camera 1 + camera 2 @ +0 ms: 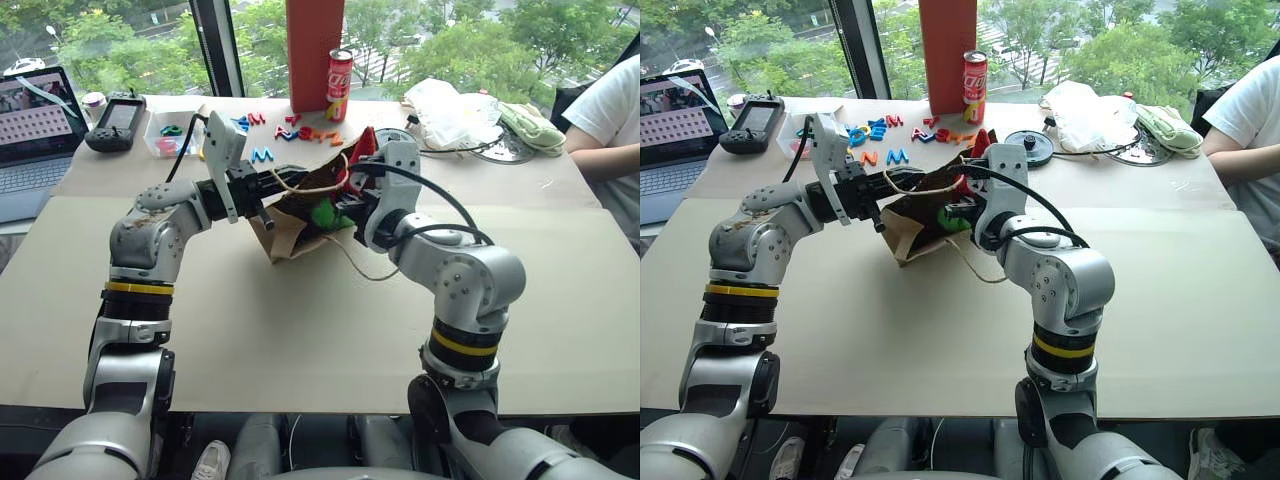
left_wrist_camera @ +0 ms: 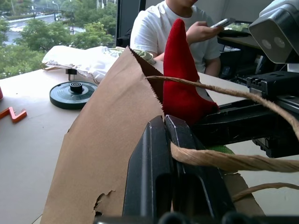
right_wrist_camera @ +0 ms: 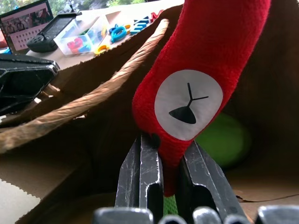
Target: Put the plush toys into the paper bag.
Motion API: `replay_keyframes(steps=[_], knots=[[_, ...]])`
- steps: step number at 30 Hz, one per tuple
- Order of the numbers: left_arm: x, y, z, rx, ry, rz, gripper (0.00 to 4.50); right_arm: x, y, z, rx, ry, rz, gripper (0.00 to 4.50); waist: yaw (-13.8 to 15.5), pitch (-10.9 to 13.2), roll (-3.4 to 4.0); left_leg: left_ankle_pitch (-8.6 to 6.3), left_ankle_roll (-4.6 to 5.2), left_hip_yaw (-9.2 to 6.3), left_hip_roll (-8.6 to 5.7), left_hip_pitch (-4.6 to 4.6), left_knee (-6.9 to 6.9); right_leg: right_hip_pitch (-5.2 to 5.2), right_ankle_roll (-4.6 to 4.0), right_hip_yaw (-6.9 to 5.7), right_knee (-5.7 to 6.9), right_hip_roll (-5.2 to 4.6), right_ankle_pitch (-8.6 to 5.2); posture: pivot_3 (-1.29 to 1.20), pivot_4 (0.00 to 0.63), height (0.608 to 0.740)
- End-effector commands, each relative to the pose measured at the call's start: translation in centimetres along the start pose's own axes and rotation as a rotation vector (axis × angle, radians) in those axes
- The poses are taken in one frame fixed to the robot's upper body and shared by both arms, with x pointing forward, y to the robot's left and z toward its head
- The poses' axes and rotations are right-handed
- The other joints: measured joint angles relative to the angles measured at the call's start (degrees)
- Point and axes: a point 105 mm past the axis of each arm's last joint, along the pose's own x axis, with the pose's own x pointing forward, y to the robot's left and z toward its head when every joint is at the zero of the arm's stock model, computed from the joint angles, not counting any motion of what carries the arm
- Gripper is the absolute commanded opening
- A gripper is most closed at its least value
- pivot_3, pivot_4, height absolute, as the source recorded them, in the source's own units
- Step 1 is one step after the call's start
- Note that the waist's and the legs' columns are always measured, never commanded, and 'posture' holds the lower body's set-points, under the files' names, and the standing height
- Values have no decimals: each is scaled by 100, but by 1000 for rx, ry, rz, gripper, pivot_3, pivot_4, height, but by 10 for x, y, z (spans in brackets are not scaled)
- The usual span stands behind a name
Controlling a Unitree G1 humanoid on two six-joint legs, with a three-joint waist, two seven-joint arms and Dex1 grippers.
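Lying on its side near the middle of the worktop, toward the far edge: the paper bag (image 1: 290,225), mouth lifted and turned toward the right hand. Left hand (image 2: 164,122) clamped tight on the bag's upper rim beside a twine handle (image 2: 219,161), fingers pressed together, holding the mouth up. Right hand (image 3: 172,154) at the bag's opening, fingers narrowed around the lower end of the red chili plush (image 3: 205,74), its pointed tip standing up above the bag's rim, white face patch toward the wrist camera. Deep inside the bag, behind the chili: the green plush (image 3: 224,139), resting on the lower wall. Along the far edge of the worktop: scattered plastic letters (image 1: 262,153), a soda can (image 1: 340,84), a white plastic bag (image 1: 450,110). At the far left corner, a laptop (image 1: 35,130). At the right edge, a person in a white shirt (image 1: 610,110).
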Motion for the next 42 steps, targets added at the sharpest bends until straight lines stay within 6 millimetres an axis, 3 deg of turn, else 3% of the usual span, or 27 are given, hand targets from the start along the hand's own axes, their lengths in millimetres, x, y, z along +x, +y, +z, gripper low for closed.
replay_keyframes(steps=[1,10,11,16,21,24,30,42], knots=[[0,-4,23,56,-51,-11,0,-3,11,9,-12,-32,44,1217,2,0,0,0,0,0,0,0,0,0,0,0,0,0,0,0,150,739],[0,-3,20,55,-43,-10,0,-17,38,8,-97,7,228,4387,2,0,0,0,0,-2,0,0,0,0,0,0,0,0,0,0,150,739],[0,-3,20,55,-43,-10,0,-18,40,7,-105,12,239,4476,3,0,0,0,0,-3,1,0,0,-1,0,0,0,1,0,0,150,739],[0,-3,19,56,-40,-12,0,-24,46,6,-141,15,290,4476,5,0,0,0,0,-2,0,0,0,0,0,-1,-2,1,0,0,150,739],[-1,-3,19,57,-40,-9,0,-31,26,9,-168,13,234,4476,11,0,0,0,0,-2,0,0,0,1,0,-1,-3,0,0,0,150,739],[-2,-3,17,59,-35,-7,0,-46,16,12,-233,16,237,4476,25,0,0,0,0,-2,-1,-1,0,2,0,0,-9,-1,0,0,150,739],[-2,-3,16,60,-34,-6,0,-69,13,-9,-352,129,309,4476,22,0,0,-3,4,-4,0,-2,-1,2,0,-1,-20,0,0,0,150,739],[-6,4,20,1,-65,33,0,-88,-31,31,-320,-26,167,4476,39,0,0,-3,5,-3,-3,11,1,6,0,6,-29,-2,-1,0,150,739]])
